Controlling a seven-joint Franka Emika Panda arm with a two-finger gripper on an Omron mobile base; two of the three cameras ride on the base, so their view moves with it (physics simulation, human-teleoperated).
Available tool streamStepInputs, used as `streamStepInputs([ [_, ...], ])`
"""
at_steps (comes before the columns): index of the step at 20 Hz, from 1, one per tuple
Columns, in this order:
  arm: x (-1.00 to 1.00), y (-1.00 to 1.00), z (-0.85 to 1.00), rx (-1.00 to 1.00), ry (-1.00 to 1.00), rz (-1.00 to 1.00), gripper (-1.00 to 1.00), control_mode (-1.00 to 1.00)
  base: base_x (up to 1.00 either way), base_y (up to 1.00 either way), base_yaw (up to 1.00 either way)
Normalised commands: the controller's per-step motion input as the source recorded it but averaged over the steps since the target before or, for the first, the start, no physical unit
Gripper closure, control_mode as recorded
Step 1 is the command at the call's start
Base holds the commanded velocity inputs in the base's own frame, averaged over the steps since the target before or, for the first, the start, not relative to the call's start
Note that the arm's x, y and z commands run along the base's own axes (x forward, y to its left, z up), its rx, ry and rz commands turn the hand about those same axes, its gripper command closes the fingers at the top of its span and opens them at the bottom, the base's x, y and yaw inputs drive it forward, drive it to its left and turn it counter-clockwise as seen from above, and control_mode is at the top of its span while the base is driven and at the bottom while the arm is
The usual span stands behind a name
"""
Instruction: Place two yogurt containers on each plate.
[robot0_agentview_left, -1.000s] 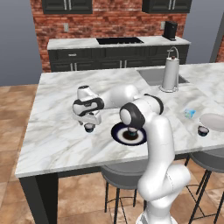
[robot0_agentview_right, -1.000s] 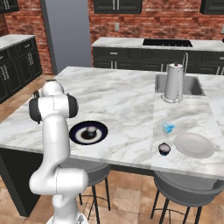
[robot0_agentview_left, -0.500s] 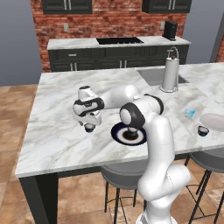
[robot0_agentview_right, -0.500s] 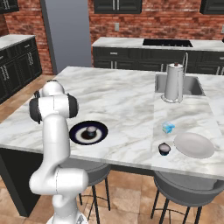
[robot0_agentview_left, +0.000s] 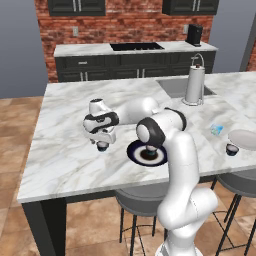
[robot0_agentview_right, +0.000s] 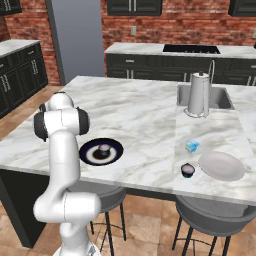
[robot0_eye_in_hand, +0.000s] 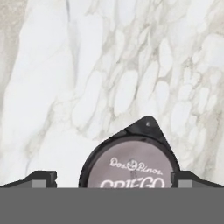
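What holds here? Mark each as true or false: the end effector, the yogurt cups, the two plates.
1. The end effector is open, with a dark yogurt cup between its tips. True.
2. The navy plate already holds one dark cup. True.
3. The whitish grey plate carries two cups. False: it carries none; a dark cup and the light blue cup sit on the counter beside it.
4. The steel cylinder stands on the navy plate. False: it stands by the sink.
5. The light blue cup is inside the sink. False: it sits on the marble.
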Motion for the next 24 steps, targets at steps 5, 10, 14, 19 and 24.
streamStepInputs([
  [5,0.01,0.00,-0.35,0.00,0.01,0.00,-1.00,-1.00,0.00,0.00,0.00],
  [10,0.00,0.00,-0.43,0.00,0.05,0.00,-1.00,-1.00,0.00,0.00,0.00],
  [14,0.00,0.00,-0.42,0.00,0.03,0.00,-1.00,-1.00,0.00,0.00,0.00],
  [19,0.00,0.00,-0.40,0.00,0.02,0.00,1.00,-1.00,0.00,0.00,0.00],
  [24,0.00,0.00,-0.26,0.00,0.00,0.00,1.00,-1.00,0.00,0.00,0.00],
])
